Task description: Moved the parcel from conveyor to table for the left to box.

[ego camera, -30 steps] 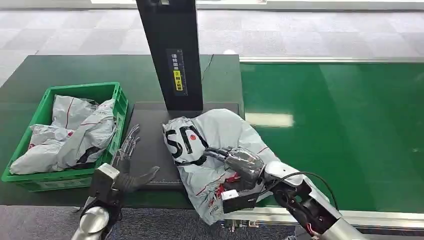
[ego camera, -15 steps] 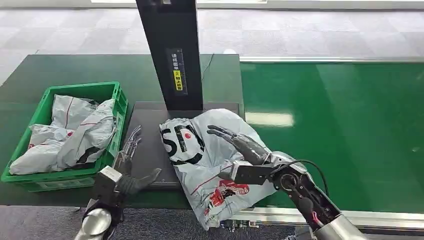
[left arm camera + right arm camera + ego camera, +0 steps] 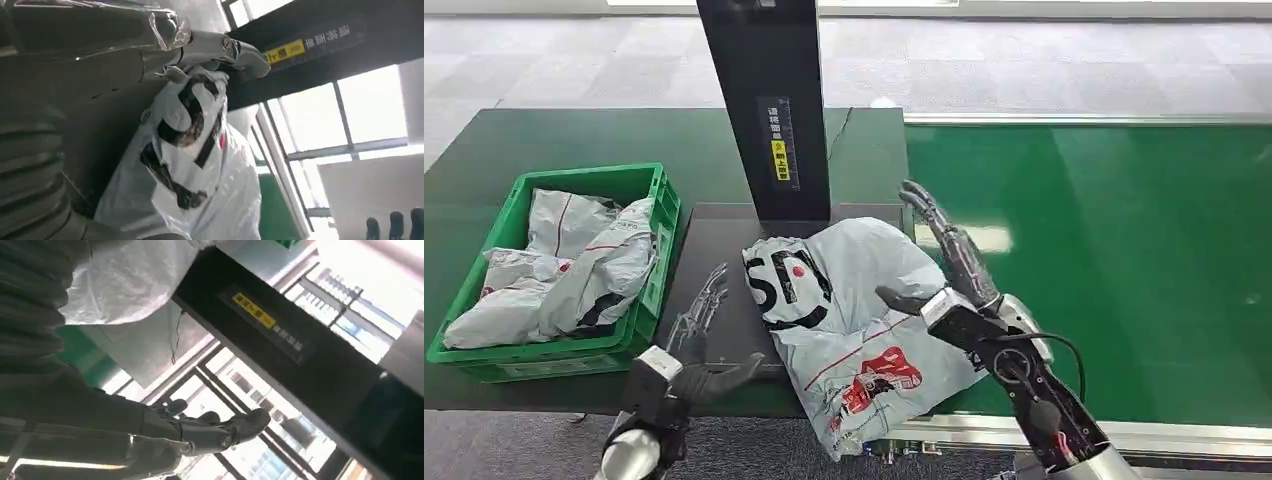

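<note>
Right robot hand (image 3: 946, 262) lifted off parcel (image 3: 849, 315), fingers spread; left robot hand (image 3: 692, 345) spread, empty

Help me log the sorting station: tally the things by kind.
Loose grey parcel on the table: 1
Green crate, holding parcels I cannot count: 1
Black post: 1
Robot hands, left hand and right hand: 2
Total: 5

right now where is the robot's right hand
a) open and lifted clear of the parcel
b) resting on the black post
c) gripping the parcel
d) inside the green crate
a: the right hand is open with fingers spread, raised off the parcel, which lies on the table edge beside the conveyor.
</note>
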